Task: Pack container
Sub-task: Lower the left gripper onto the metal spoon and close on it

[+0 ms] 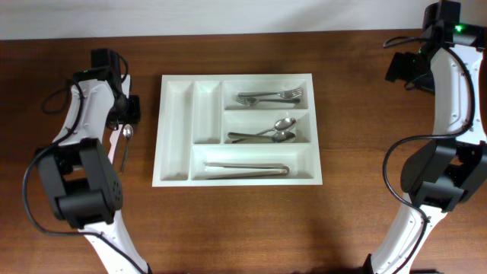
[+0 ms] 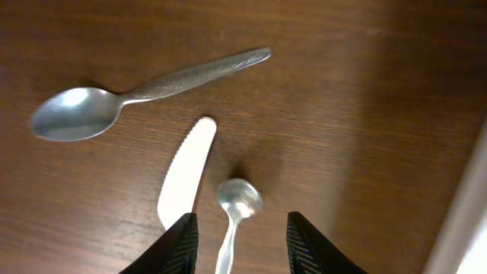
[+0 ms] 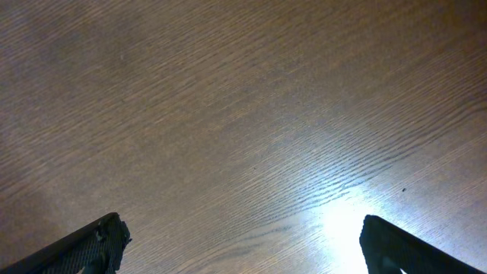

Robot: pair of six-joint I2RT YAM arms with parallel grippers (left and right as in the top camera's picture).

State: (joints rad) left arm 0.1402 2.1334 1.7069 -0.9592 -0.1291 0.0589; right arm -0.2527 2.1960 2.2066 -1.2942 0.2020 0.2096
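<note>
The container (image 1: pixel 173 137), a white five-compartment tray, lies at mid-table. It holds forks (image 1: pixel 268 97) in its top long slot, spoons (image 1: pixel 266 133) in the middle one and tongs (image 1: pixel 247 169) in the bottom one. Left of it, my left gripper (image 2: pixel 240 217) is open low over the wood, and the handle of a small spoon (image 2: pixel 238 202) runs between its fingers without touching them. A white plastic knife (image 2: pixel 186 171) and a larger spoon (image 2: pixel 76 114) lie just beyond. The overhead view shows one spoon (image 1: pixel 126 134) under my left gripper (image 1: pixel 131 113). My right gripper (image 3: pixel 240 224) is open over bare wood.
The tray's two narrow upright compartments (image 1: pixel 205 110) hold nothing. The tray's edge (image 2: pixel 472 221) shows at the right of the left wrist view. My right gripper (image 1: pixel 399 68) hangs far right, near the table's back edge. Both arm bases stand at the front edge.
</note>
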